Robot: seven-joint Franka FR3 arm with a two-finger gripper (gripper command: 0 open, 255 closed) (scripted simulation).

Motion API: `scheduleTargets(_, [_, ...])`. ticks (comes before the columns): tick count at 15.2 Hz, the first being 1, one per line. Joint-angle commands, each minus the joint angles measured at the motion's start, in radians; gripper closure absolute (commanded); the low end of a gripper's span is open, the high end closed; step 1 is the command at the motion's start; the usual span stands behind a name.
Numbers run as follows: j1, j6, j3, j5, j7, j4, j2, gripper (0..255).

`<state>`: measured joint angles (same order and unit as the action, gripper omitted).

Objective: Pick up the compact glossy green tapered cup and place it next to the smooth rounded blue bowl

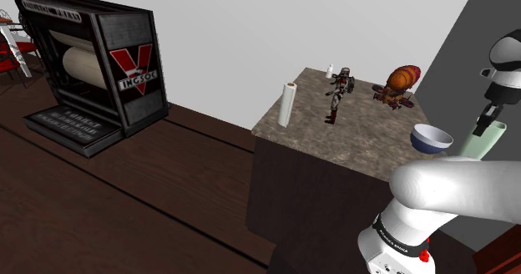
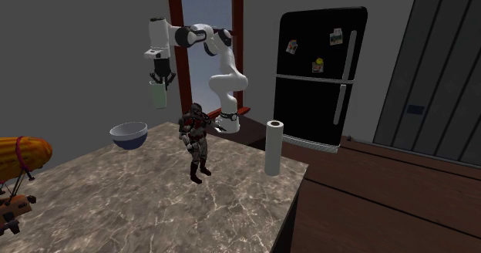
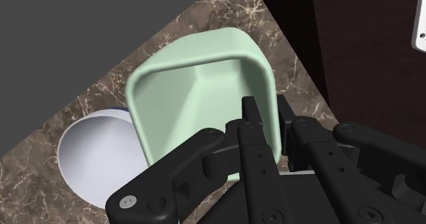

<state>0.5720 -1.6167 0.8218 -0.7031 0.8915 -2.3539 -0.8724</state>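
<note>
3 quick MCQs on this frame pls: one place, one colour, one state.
1. Where is the cup?
A) standing on the counter
B) in the air over the counter
C) inside the bowl

2. What colour is the bowl's outside?
A) red
B) blue
C) yellow

3. What state is the pincer in?
A) open
B) shut on nothing
C) shut on the cup

Key:
1 B: in the second exterior view the cup hangs clear of the counter, higher than the bowl.
2 B: the shoulder view shows a blue outer wall.
3 C: in the wrist view the fingers clasp the cup's wall between them.
</note>
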Motion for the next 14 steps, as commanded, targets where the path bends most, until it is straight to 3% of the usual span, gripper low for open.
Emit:
scheduleTargets(1, [0.003, -0.023, 0.014, -0.012, -0.005, -0.024, -0.003, 255])
scheduleTargets(14, [0.007, -0.179, 0.124, -0.096, -0.041, -0.156, 0.009, 255])
